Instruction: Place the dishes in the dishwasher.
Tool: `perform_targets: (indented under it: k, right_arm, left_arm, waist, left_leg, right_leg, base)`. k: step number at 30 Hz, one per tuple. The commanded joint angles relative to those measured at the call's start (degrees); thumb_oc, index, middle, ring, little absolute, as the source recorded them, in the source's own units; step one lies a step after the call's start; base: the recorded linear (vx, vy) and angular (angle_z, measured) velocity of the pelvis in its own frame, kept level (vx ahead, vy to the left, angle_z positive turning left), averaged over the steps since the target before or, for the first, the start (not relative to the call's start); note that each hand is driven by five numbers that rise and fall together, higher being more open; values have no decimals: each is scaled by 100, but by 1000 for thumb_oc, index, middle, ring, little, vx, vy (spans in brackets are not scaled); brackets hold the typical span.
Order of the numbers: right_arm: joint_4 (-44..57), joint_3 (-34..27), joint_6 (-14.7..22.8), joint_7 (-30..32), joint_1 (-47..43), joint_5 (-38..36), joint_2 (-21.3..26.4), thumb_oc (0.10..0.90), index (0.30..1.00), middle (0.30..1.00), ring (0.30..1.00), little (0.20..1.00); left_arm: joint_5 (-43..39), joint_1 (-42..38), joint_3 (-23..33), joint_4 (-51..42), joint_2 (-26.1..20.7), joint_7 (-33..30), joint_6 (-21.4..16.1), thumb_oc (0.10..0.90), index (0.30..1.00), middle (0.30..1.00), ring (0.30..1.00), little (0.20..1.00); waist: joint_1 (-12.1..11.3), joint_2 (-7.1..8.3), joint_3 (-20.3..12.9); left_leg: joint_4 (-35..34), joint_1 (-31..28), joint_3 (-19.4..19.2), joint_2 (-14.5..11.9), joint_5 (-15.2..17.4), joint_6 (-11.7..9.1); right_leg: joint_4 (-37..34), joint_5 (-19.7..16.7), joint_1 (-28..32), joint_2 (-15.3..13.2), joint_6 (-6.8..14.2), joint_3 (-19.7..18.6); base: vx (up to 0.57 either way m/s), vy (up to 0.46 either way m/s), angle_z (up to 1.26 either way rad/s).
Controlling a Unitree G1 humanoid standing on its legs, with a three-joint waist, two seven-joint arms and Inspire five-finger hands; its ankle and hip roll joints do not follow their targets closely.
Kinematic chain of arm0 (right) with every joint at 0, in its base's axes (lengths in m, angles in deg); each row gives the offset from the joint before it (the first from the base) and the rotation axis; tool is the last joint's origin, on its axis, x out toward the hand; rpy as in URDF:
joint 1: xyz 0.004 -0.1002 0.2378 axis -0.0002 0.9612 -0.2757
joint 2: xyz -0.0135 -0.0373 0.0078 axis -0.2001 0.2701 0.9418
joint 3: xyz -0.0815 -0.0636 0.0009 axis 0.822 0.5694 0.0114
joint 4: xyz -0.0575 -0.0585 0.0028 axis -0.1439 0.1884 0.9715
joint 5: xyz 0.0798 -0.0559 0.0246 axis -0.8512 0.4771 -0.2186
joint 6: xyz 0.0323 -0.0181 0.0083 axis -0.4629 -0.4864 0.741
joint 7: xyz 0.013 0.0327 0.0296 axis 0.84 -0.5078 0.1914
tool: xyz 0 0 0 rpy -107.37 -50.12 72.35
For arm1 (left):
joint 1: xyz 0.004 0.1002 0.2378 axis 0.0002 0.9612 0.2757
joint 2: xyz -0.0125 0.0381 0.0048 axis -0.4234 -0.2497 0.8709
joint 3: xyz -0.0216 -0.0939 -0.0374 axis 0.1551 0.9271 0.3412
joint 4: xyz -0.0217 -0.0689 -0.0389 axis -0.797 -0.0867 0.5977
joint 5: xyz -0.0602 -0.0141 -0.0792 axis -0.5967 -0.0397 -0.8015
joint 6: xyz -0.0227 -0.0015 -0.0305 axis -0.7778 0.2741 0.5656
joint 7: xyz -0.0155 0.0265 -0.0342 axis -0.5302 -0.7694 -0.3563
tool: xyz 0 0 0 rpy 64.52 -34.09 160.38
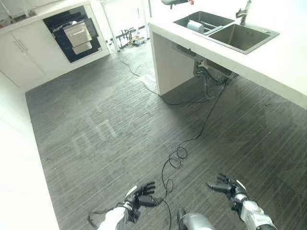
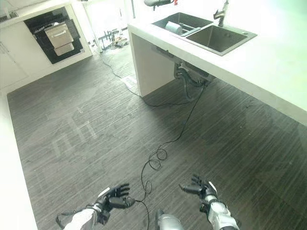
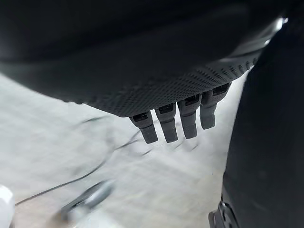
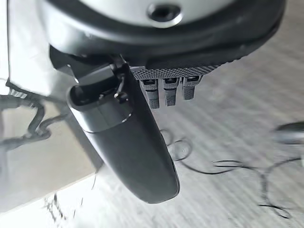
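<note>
Left hand (image 1: 139, 196): low over the dark wood floor (image 1: 96, 134), fingers relaxed, holding nothing. Right hand (image 1: 229, 187): beside it, well apart, fingers likewise spread and empty. Table (image 1: 283, 57): white, far right, with a double sink (image 1: 240, 36); a pale dish (image 1: 195, 26) lies in the far basin. Dishwasher (image 1: 74, 33): far left, a cloth hanging on its front.

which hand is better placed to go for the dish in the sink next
Right, though only slightly. The sink with the dish lies ahead on the robot's right, and the right hand hangs on that side. The left hand is on the other side. Both are open, empty and still far off.
</note>
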State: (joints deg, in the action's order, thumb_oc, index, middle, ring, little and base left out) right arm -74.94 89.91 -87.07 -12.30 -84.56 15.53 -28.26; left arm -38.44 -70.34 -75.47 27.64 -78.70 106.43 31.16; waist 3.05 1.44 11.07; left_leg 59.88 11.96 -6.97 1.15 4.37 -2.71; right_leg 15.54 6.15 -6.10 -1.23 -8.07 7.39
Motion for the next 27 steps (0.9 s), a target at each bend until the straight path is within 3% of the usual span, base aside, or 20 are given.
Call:
perform_targets:
  k: [1, 3, 4, 5, 6, 10, 13, 16, 18, 19, 20, 21, 22, 23, 24, 26, 27]
  right_arm:
    - [331, -58, 73, 112, 305, -65, 375, 800, 900, 900, 900, 900]
    - [229, -25, 13, 158, 251, 67, 269, 800, 900, 900, 900, 900]
    - [208, 12, -25, 228, 249, 87, 216, 800, 900, 900, 900, 900]
    - [169, 90, -39, 335, 267, 77, 164, 800, 900, 900, 900, 900]
    - [147, 102, -24, 341, 290, 76, 154, 800, 900, 900, 900, 900]
    - [119, 102, 31, 284, 347, 214, 203, 800, 900, 900, 900, 900]
    - [52, 62, 109, 259, 363, 249, 217, 800, 900, 900, 900, 900]
    - [-67, -20, 97, 205, 366, 229, 180, 800, 900, 900, 900, 900]
    - [-36, -6, 82, 312, 390, 219, 87, 800, 900, 900, 900, 900]
    - [-1, 22, 65, 377, 367, 186, 49, 800, 900, 900, 900, 900]
    - [17, 38, 68, 406, 359, 185, 35, 800, 900, 900, 900, 900]
    - [36, 54, 75, 430, 356, 203, 26, 800, 900, 900, 900, 900]
    - [89, 107, 55, 458, 374, 306, 4, 800, 900, 900, 900, 900]
    - [-133, 193, 154, 316, 320, 457, -44, 800, 900, 900, 900, 900]
    - [-161, 197, 200, 317, 337, 404, -24, 800, 900, 900, 900, 900]
    - [-200, 110, 226, 233, 384, 316, 21, 800, 900, 900, 900, 900]
    - [-237, 73, 244, 175, 399, 304, 36, 800, 900, 900, 900, 900]
  left_arm:
    - [-49, 75, -102, -290, -129, 194, -263, 800, 900, 900, 900, 900]
    - [-133, 79, -91, -173, -108, 151, -322, 800, 900, 900, 900, 900]
    - [-190, 87, -100, -132, -105, 135, -334, 800, 900, 900, 900, 900]
    - [-151, 102, -97, -85, -108, 169, -419, 800, 900, 900, 900, 900]
    - [-161, 106, -91, -87, -120, 201, -470, 800, 900, 900, 900, 900]
    - [-334, 135, -28, -204, -148, 212, -519, 800, 900, 900, 900, 900]
    - [-253, 115, 2, -208, -182, 279, -501, 800, 900, 900, 900, 900]
    - [-85, 29, -115, -150, -218, 233, -508, 800, 900, 900, 900, 900]
    - [118, -44, -239, -124, -301, 298, -410, 800, 900, 900, 900, 900]
    - [158, -77, -316, -120, -327, 277, -366, 800, 900, 900, 900, 900]
    - [157, -89, -344, -116, -337, 271, -341, 800, 900, 900, 900, 900]
    - [139, -99, -371, -109, -348, 264, -327, 800, 900, 900, 900, 900]
    - [100, -50, -397, -105, -380, 198, -289, 800, 900, 900, 900, 900]
    - [-74, 54, -402, 28, -346, 74, -328, 800, 900, 900, 900, 900]
    - [-11, 58, -419, 80, -316, 107, -309, 800, 900, 900, 900, 900]
    - [141, -1, -471, 146, -295, 95, -197, 800, 900, 900, 900, 900]
    - [201, -21, -470, 235, -269, 92, -191, 800, 900, 900, 900, 900]
  waist:
    - [-6, 4, 39]
    - [-60, -16, 57]
    - [-72, -118, 61]
    - [-103, -255, 37]
    - [-110, -291, 38]
    - [-129, -339, 71]
    - [-114, -282, 63]
    - [-137, -258, -39]
    - [-44, -306, -101]
    - [9, -358, -129]
    - [22, -367, -135]
    - [32, -403, -157]
    - [37, -462, -147]
    - [141, -535, -1]
    - [319, -522, 54]
    - [450, -436, 22]
    - [476, -354, 24]
  left_leg:
    - [-2383, -171, -364, 37, 69, 62]
    - [-4157, -381, -586, 122, 180, 182]
    - [-4269, -165, -400, 37, 341, 176]
    - [-4269, 255, -109, -225, 270, 67]
    - [-4269, 402, -66, -372, 157, 5]
    - [-4269, 702, -159, -808, -155, -94]
    - [-4269, 581, -363, -837, -64, -32]
    - [-4269, 380, -308, -525, 199, 174]
    - [-4269, 143, -294, -347, 381, 366]
    - [-4269, 53, -226, -249, 475, 470]
    - [-4269, 23, -213, -201, 511, 516]
    - [-4269, 13, -202, -163, 550, 571]
    - [-4269, -126, -188, -10, 701, 731]
    - [-4269, -512, -109, 93, 949, 789]
    - [-4269, -683, 88, 189, 1101, 737]
    - [-4269, -832, 231, 301, 1262, 718]
    - [-4269, -947, 242, 367, 1352, 706]
  right_leg:
    - [165, 557, 115, -383, 943, 188]
    - [165, 679, 258, -316, 1084, 70]
    - [165, 725, 293, -181, 1115, 15]
    - [165, 809, 318, 3, 1115, -119]
    - [165, 850, 348, 35, 1115, -143]
    - [165, 988, 485, -91, 1175, -120]
    - [165, 1122, 688, -252, 1250, -59]
    - [165, 1203, 1000, -273, 1268, -127]
    - [165, 1008, 1314, -202, 1262, -62]
    - [342, 613, 1336, -179, 1325, -3]
    - [585, 508, 1242, -206, 1359, 18]
    - [935, 347, 1075, -239, 1404, 56]
    - [1991, 15, 582, -409, 1521, 248]
    - [2365, -67, -269, -238, 1515, 413]
    - [1673, -73, -564, 55, 1464, 390]
    - [583, -317, -722, 5, 1438, 426]
    - [165, -415, -830, -177, 1483, 495]
  base:
    - [292, 80, -35]
    - [337, 159, -75]
    - [369, 227, -87]
    - [347, 230, -58]
    - [317, 219, -36]
    - [279, 239, -54]
    - [288, 278, -37]
    - [424, 390, 1]
    - [455, 455, 27]
    - [220, 269, 38]
    - [198, 278, 45]
    - [248, 373, 49]
    - [479, 532, 16]
    - [638, 460, -12]
    - [566, 214, -29]
    - [370, -69, 62]
    - [424, -141, 116]
